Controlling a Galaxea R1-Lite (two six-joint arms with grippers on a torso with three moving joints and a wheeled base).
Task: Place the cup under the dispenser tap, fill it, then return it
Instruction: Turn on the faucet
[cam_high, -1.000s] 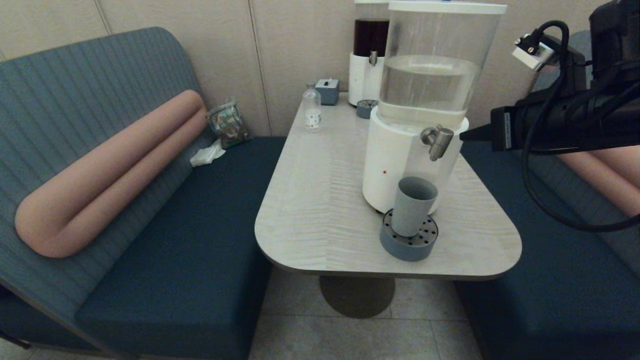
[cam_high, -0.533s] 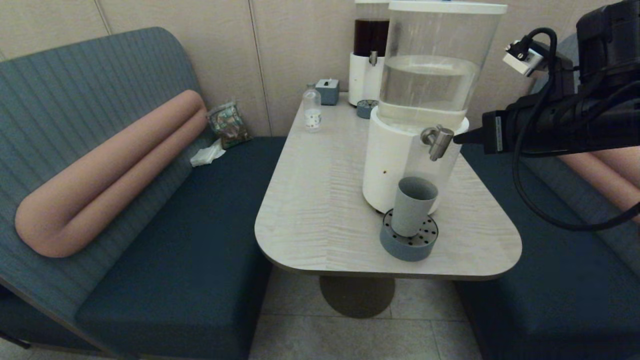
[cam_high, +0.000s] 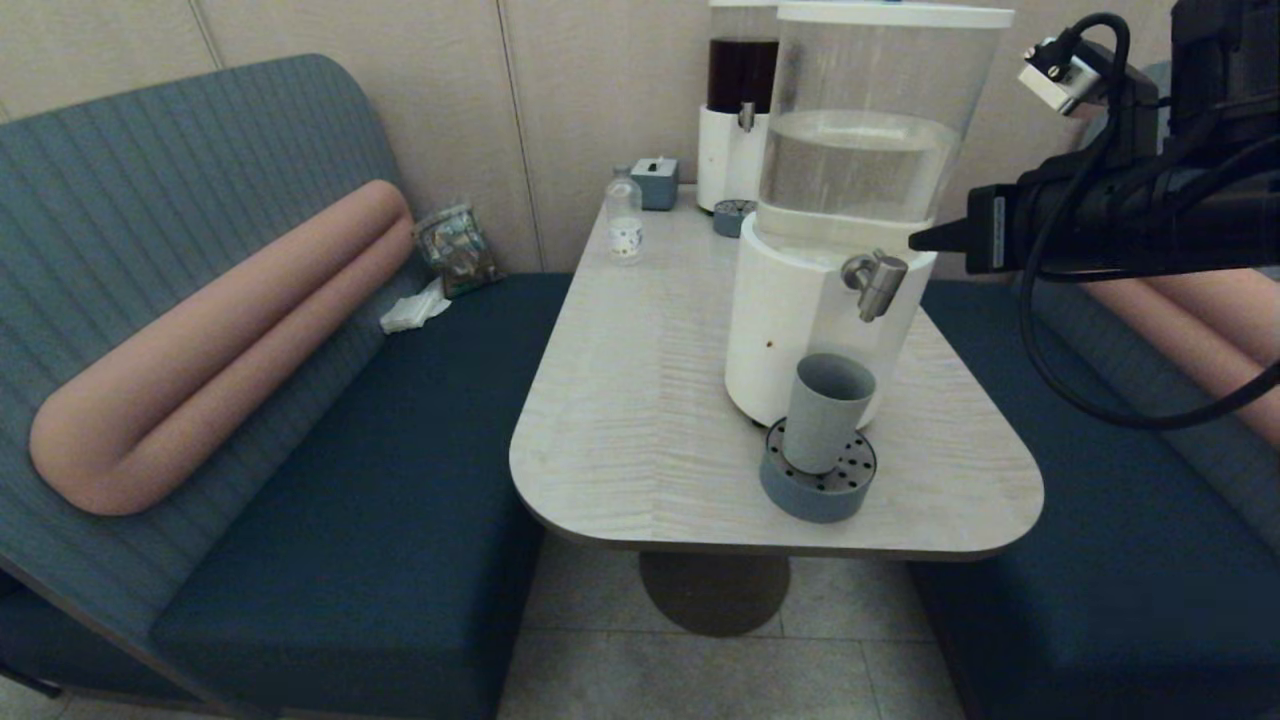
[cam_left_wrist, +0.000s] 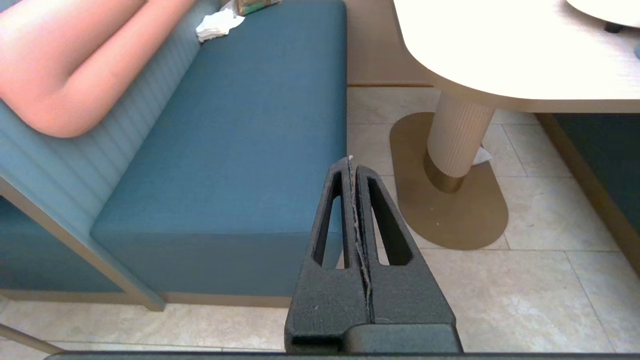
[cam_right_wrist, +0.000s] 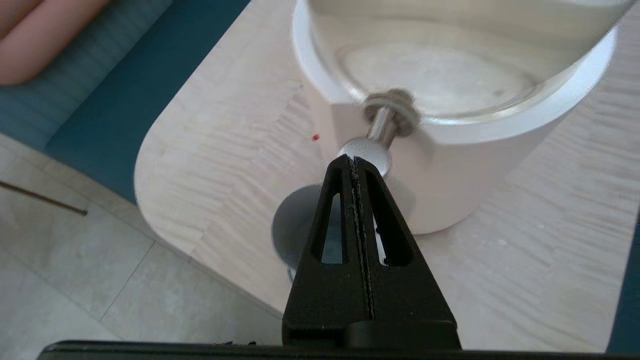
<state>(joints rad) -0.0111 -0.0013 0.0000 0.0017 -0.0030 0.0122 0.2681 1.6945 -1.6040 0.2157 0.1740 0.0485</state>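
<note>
The grey-blue cup (cam_high: 826, 410) stands upright on the round perforated tray (cam_high: 818, 490), right under the brushed-metal tap (cam_high: 876, 282) of the large dispenser (cam_high: 800, 330). My right gripper (cam_high: 915, 241) is shut and empty, its tip slightly above and to the right of the tap. In the right wrist view the shut fingertips (cam_right_wrist: 352, 159) sit just in front of the tap's head (cam_right_wrist: 372, 150), with the cup (cam_right_wrist: 292, 222) partly hidden below them. My left gripper (cam_left_wrist: 351, 161) is shut and parked well above the floor by the bench.
On the pale table (cam_high: 640, 400), at the back, stand a slimmer dark-tank dispenser (cam_high: 740, 110), a small clear bottle (cam_high: 624, 222), a grey box (cam_high: 655, 182) and a second small tray (cam_high: 733, 215). Blue benches (cam_high: 380, 480) flank the table.
My right gripper came left until its tip reached the tap's side, then rose; it now sits higher than the tap. The cup has not moved.
</note>
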